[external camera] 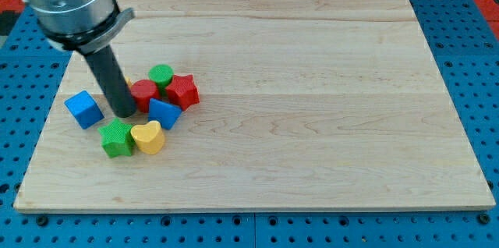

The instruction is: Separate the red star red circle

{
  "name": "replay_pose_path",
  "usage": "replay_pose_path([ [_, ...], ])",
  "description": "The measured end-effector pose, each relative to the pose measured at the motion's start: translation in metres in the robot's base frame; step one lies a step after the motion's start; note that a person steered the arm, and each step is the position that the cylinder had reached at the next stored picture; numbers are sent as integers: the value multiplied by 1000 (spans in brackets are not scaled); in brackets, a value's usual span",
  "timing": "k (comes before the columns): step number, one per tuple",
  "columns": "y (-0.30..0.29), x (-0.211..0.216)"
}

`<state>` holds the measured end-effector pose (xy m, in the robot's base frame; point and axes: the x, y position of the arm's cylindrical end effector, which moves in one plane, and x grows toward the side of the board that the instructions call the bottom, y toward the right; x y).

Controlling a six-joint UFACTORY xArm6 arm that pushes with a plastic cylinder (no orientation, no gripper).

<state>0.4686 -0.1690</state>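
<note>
The red star [183, 90] lies at the right of a cluster at the board's left. The red circle [144, 92] lies just left of it, with a green circle [161, 75] wedged between them at the top and a blue triangular block [164, 112] below. The star and the red circle are very close; I cannot tell if they touch. My tip [125, 113] stands on the board right against the red circle's left lower side. The rod hides what lies behind it, where a sliver of yellow shows.
A blue cube [83, 108] lies left of my tip. A green star-like block [117, 137] and a yellow heart [148, 136] lie below it. The wooden board [312, 84] sits on a blue pegboard.
</note>
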Motion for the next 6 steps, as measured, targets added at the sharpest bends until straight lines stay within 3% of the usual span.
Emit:
replay_pose_path([
  [1, 15, -8],
  [3, -31, -17],
  [6, 138, -19],
])
